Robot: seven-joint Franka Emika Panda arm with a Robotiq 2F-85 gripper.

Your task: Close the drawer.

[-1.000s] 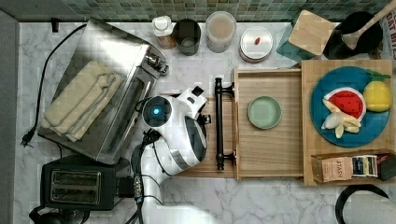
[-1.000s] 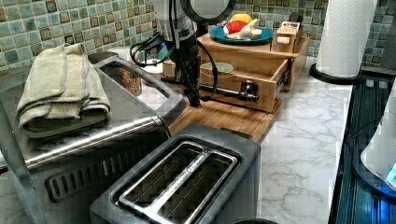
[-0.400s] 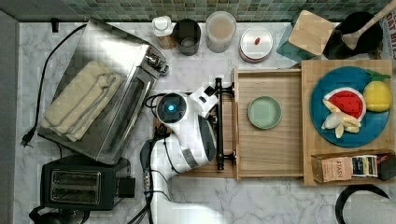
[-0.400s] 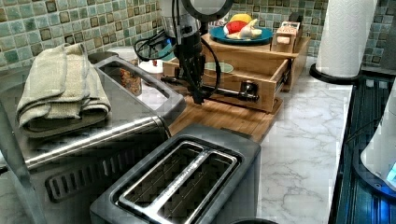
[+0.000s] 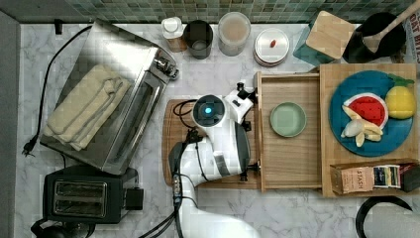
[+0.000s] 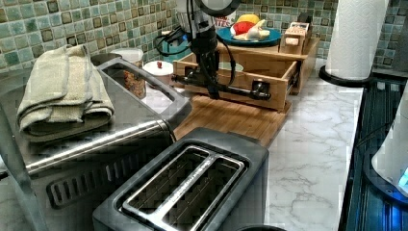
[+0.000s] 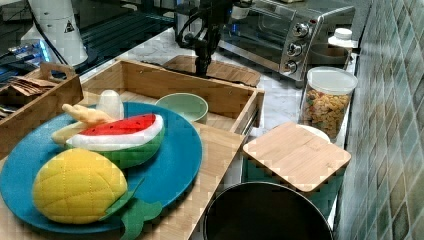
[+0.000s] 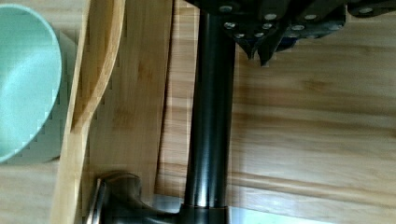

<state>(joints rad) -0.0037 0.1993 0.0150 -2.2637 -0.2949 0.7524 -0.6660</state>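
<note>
Drawer (image 5: pixel 289 158) open toward the top view's left; end effector (image 6: pixel 213 91) grip state unclear.

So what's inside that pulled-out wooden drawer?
One pale green bowl sits on the drawer's bare wood bottom. The part tucked under the box top with the blue plate is hidden.

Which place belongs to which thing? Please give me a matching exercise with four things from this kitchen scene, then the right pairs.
Things:
1. green bowl
2. folded towel
3. blue plate
4. gripper

Places:
A. on top of the toaster oven
B. at the dark handle bar of the drawer
C. inside the open drawer
D. on the wooden box top, carrying toy fruit

Pairs: 1-C, 2-A, 3-D, 4-B
</note>
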